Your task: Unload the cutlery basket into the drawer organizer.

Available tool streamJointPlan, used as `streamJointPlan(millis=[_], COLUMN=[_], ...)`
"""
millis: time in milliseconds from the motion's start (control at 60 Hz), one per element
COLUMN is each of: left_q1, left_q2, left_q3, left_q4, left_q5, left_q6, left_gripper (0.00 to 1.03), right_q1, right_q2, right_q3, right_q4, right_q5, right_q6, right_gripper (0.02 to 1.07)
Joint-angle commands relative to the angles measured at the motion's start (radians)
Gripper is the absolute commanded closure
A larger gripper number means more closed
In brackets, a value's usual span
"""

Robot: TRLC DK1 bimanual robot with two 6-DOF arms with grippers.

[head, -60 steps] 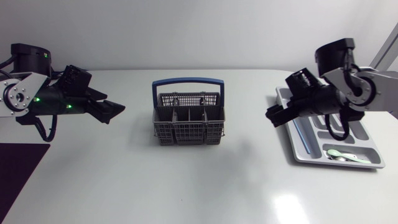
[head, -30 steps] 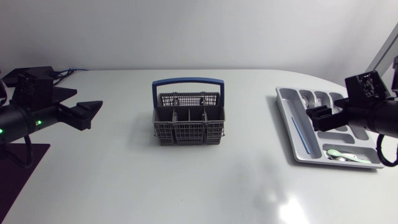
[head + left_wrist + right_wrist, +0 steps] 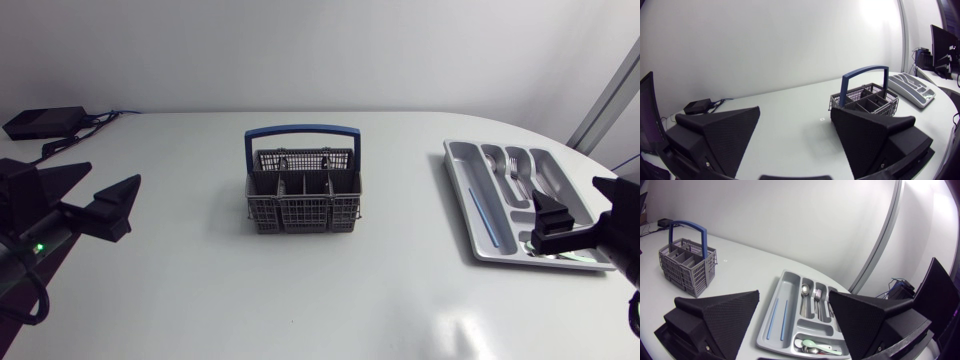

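The grey plastic-mesh cutlery basket with a blue handle (image 3: 302, 190) stands at the middle of the white worktop (image 3: 330, 290) and seems empty. The metal cutlery (image 3: 515, 165) lies in the grey drawer organizer tray (image 3: 466, 200). On the left arm (image 3: 40, 225) and the right arm (image 3: 600, 235) the jaws are wide open and hold nothing. Any remaining piece would probably be thin, stiff and slippery, so pinch it at mid-handle.

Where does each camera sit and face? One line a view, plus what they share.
Head view: fixed above the table, looking down on the basket and the tray; shows the left gripper and right gripper at the side edges.
Left wrist view: on the left wrist, looking across the table to the basket, the tray beyond; its own open gripper shows.
Right wrist view: on the right wrist, looking over the tray, the basket farther off; its own open gripper shows.
Shared: all three show basket and tray.
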Motion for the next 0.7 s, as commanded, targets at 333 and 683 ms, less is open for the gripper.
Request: streamJointPlan(millis=[333, 683], left_q1=[-0.028, -0.083], left_q2=[-0.251, -0.443], left_q3=[-0.188, -0.275], left_q4=[-0.002, -0.088], left_q5=[-0.094, -0.185], left_q6=[-0.102, -0.152], left_gripper=[0.04, 0.06], right_q1=[0.065, 0.122], right_q2=[-0.222, -0.412], right_q3=[-0.183, -0.324], right_q4=[0.051, 0.084], right_q5=[0.018, 0.026], right_q6=[0.164, 0.298], right_gripper=[0.07, 0.07])
